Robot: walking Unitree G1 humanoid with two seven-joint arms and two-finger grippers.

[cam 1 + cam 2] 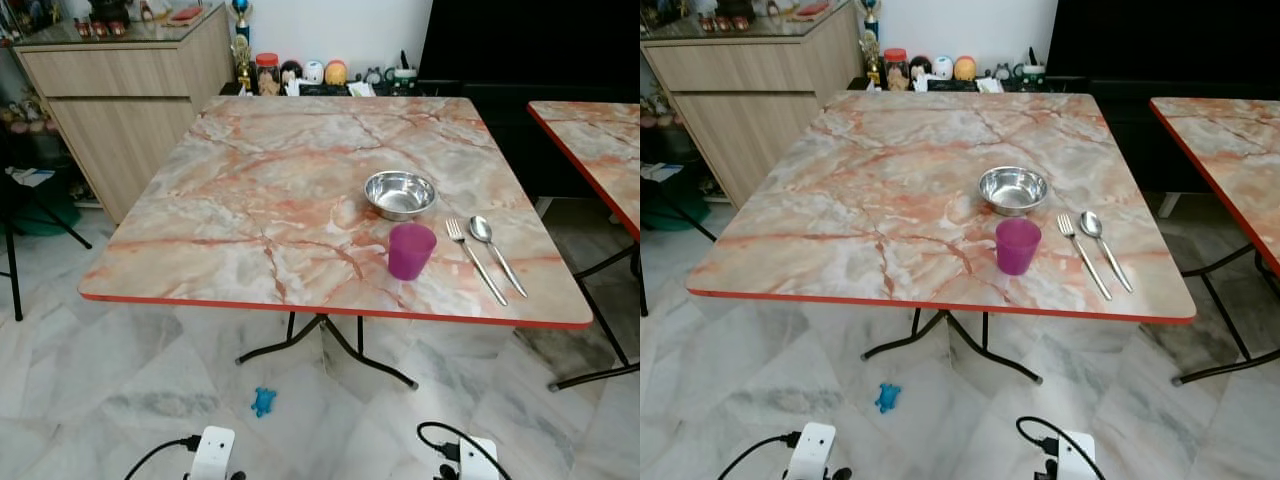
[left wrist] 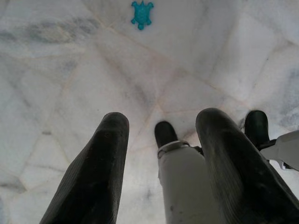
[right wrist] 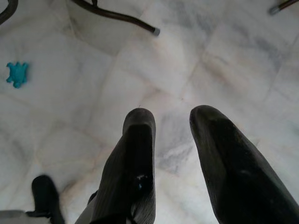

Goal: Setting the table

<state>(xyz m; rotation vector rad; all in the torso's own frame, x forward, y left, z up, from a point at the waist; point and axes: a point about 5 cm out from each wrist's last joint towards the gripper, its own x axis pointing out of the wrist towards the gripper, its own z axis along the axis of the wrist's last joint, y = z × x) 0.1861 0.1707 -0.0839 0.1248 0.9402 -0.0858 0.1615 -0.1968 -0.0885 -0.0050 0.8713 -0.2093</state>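
1. Both arms hang low over the pale marble floor [image 1: 120, 380]; the left gripper [image 2: 161, 126] and the right gripper [image 3: 173, 116] each hold their two black fingers parted, with nothing between them but floor.
2. Lying on the tiles just in front of the table's legs is a small blue turtle toy [image 1: 263, 402].
3. Above it stands a square folding table [image 1: 250, 230] with a pinkish marble-patterned top, a red edge and black metal legs [image 1: 330, 345].
4. Close to the near edge, right of centre, stands a purple cup [image 1: 411, 250], upright.
5. Just behind the cup sits a steel bowl [image 1: 400, 193], apart from it and open side up.
6. Right of the cup, a fork [image 1: 474, 260] and a spoon [image 1: 497, 254] lie side by side, the fork nearer the cup, handles pointing toward the near edge.
7. A second table [image 1: 595, 150] with the same top stands to the right, well apart.
8. A light wood cabinet [image 1: 130, 100] fills the far left corner, and jars and small figurines [image 1: 300, 73] line up along the white wall beside a large dark panel [image 1: 530, 50].
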